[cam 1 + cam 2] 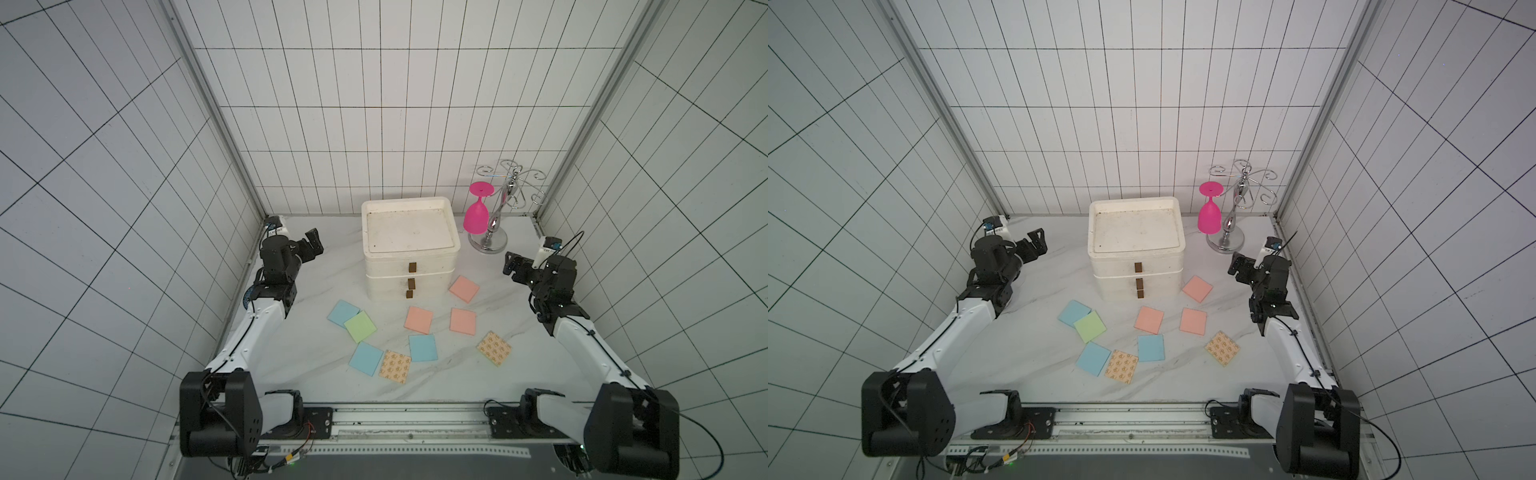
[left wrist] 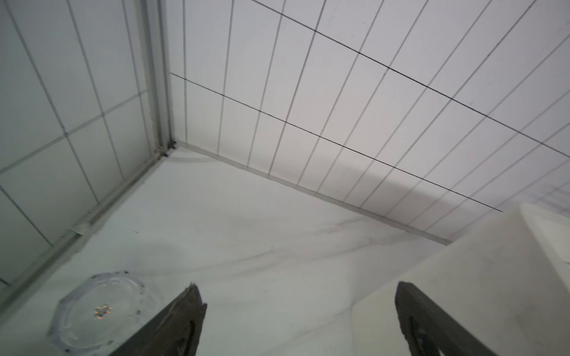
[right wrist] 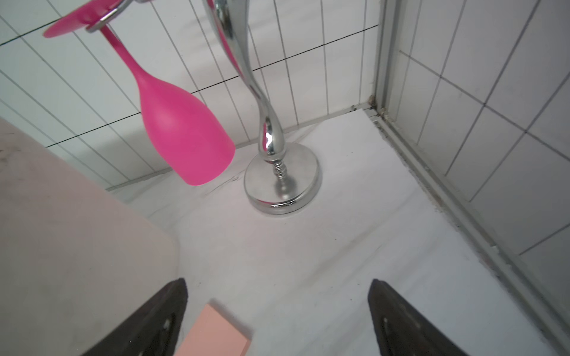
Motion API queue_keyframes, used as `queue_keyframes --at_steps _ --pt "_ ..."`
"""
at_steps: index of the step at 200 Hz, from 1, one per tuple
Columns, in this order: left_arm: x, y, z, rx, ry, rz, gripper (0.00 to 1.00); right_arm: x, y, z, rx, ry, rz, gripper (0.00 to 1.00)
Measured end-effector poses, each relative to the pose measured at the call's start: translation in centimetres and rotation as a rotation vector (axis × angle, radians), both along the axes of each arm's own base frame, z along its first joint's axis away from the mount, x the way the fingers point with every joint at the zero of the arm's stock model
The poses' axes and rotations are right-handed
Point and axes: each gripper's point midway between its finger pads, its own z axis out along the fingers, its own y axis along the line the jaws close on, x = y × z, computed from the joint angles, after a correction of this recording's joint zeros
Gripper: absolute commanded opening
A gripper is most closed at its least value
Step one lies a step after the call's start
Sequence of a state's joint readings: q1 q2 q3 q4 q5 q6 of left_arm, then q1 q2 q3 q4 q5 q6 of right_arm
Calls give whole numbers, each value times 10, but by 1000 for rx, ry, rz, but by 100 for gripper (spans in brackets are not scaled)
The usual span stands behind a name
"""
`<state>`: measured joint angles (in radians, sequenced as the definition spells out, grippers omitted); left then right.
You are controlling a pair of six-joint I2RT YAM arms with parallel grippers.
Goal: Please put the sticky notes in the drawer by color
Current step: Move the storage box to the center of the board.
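Work has not started yet, I judge: all nine thin square paper sticky notes [image 1: 366,358] lie flat on the white marble table [image 1: 316,374], in the lower middle of a top view, before the boxy off-white plastic drawer chest [image 1: 411,249], whose three drawers with small brown handles [image 1: 412,267] are closed. The three salmon-pink pads [image 1: 419,320] are toward the right of the frame, the three light blue pads [image 1: 423,348] and the one light green pad [image 1: 360,326] toward the left, green overlapping a blue corner; the two tan pads [image 1: 493,348] with orange print lie lower. The left gripper [image 2: 297,288] and the right gripper [image 3: 277,282] hang at either side of the chest, each with jaws apart and nothing between them, I think to leave the front free. In the right wrist view one pink pad shows at the bottom edge, so I would take pink with this arm, after a drawer is opened. The upside-down pink wine glass [image 3: 182,129] on the chrome rack [image 3: 282,185] stands near that arm: a risk.
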<state>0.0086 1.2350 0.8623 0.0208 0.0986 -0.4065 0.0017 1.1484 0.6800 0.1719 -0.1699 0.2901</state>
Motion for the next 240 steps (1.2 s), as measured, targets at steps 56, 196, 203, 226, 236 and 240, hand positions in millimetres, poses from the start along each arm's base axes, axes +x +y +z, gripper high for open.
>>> queue_keyframes --at_steps 56,196,203,226,236,240 --pt "-56 -95 -2 -247 210 -355 99 -29 92 -34 158 212 276 89" --pt "-44 -154 -40 -290 456 -488 99 0 216 -35 173 270 507 81" --pt "-39 -153 -42 -289 460 -480 99 1 222 -33 173 264 518 81" --pt "-22 -149 -47 -299 474 -448 99 4 235 -29 167 255 532 81" --pt "-13 -147 -50 -309 482 -432 99 6 239 -30 163 252 534 81" --pt "-10 -146 -50 -314 485 -428 99 7 240 -30 161 251 535 82"
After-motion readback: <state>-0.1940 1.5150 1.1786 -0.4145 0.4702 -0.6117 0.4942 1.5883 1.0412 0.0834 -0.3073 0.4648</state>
